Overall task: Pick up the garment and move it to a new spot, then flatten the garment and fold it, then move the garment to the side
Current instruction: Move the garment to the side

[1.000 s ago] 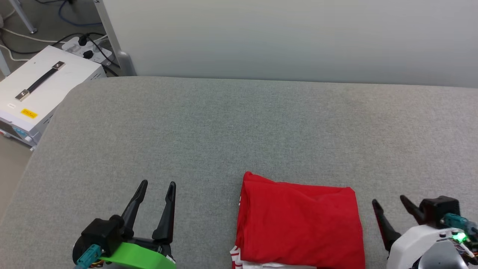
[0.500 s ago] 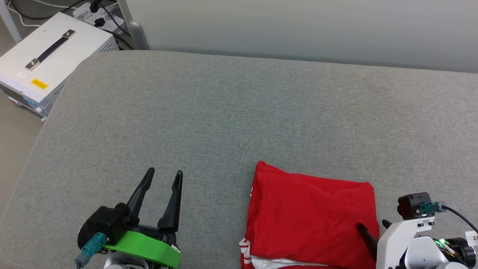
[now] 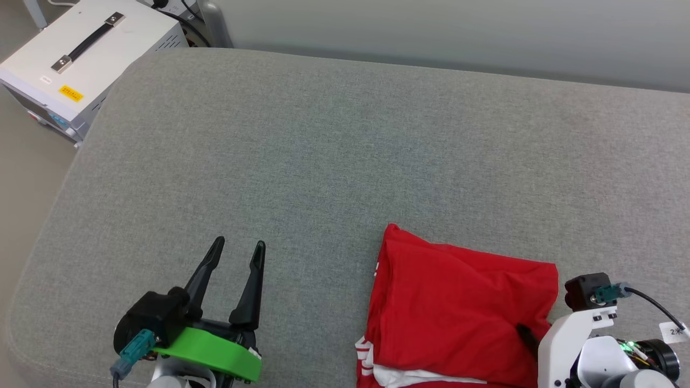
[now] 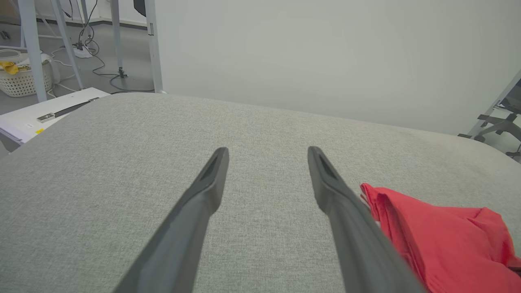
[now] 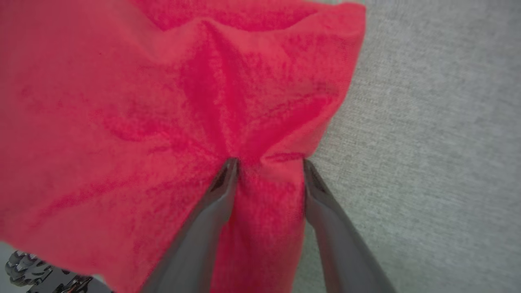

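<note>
While my right end effector [image 5: 269,162] straddles a raised ridge of red cloth, its two dark fingers [image 5: 203,228] stand part way apart with the tips pressed down into the shirt [image 5: 122,101]. One tip is on the cloth and the other right at its edge, where the grey surface [image 3: 323,151] begins. Creases fan out from the tips, so cloth is gathered between them, but I cannot tell whether that is a true hold or only a bunching. My left end effector [image 3: 239,242] is released and empty, fingers spread, over bare surface well to the left of the shirt.

The shirt lies folded into a rough rectangle at the near right of the surface, just in front of my right arm, with white striped trim [image 3: 372,366] peeping out at its near left corner. I judge it light, limp and stretchy: it will likely sag and unfold if lifted by the top layer alone, and a thin pinch may slip. The better hold, to my mind, takes all layers at the edge, deep between the fingers. Beyond the far left corner, a white box [image 3: 54,81] with a black handle [image 3: 86,46] sits off the surface.
</note>
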Tool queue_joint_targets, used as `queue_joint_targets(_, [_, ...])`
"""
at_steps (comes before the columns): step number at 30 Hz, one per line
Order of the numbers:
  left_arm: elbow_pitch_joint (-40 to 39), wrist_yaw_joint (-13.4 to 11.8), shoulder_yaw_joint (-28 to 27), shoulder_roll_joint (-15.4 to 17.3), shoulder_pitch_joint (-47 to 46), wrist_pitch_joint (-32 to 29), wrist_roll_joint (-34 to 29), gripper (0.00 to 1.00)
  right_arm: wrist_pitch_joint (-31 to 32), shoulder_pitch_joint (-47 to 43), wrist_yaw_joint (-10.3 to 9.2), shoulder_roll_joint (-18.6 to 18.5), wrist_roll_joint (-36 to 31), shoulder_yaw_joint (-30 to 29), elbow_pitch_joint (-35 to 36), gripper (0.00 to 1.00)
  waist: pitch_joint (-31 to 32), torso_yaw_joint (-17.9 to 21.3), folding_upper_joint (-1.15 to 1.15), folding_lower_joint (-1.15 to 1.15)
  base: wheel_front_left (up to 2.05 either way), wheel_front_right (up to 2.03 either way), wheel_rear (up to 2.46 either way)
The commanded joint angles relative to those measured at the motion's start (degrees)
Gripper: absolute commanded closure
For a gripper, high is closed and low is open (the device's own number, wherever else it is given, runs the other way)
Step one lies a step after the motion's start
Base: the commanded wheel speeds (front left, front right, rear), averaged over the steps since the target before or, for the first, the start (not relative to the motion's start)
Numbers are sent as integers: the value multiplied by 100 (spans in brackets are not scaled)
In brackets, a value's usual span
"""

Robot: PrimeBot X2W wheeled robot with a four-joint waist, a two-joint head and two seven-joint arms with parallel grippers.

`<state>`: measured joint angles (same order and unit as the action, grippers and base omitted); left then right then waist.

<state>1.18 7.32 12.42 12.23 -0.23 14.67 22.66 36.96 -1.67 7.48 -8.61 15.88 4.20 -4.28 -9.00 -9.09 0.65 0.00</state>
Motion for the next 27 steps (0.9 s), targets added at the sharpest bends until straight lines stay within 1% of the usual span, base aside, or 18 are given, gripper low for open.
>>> queue_joint_targets(1, [17, 17, -16, 31, -97, 33, -39, 0, -2, -3, 1, 6, -12, 109, -168, 100, 34, 31, -65, 0, 0, 0, 0])
queue_joint_targets(5, [40, 17, -15, 37, -76, 33, -56, 0, -250, 140, 1, -164, -125, 202, -62, 100, 145, 154, -65, 0, 0, 0, 0])
queue_joint_targets(11, [14, 17, 8, 31, -29, 33, -79, 0, -588, 404, 1, -850, -661, 622, 384, 100, 319, 490, -65, 0, 0, 0, 0])
queue_joint_targets(15, [-16, 17, 28, 19, -11, 33, -154, 0, -559, 639, 1, -1514, -827, 999, 728, 100, 340, 811, -65, 0, 0, 0, 0])
queue_joint_targets(20, [-65, 17, 249, 5, -81, 33, -235, 0, -468, 1038, 1, -2495, -861, 1449, 963, 100, 186, 1315, -65, 0, 0, 0, 0])
queue_joint_targets(22, [-92, 17, 352, 52, -141, 33, -314, 0, -437, 1218, 1, -2833, -778, 1572, 972, 100, 72, 1523, -65, 0, 0, 0, 0])
queue_joint_targets(25, [-188, 17, 486, 121, -280, 33, -474, 0, -503, 1509, 1, -3396, -854, 1760, 854, 100, -147, 1803, -65, 0, 0, 0, 0])
queue_joint_targets(27, [-282, 17, 543, 134, -400, 33, -532, 0, -558, 1638, 1, -3637, -827, 1780, 713, 100, -320, 1941, -65, 0, 0, 0, 0])
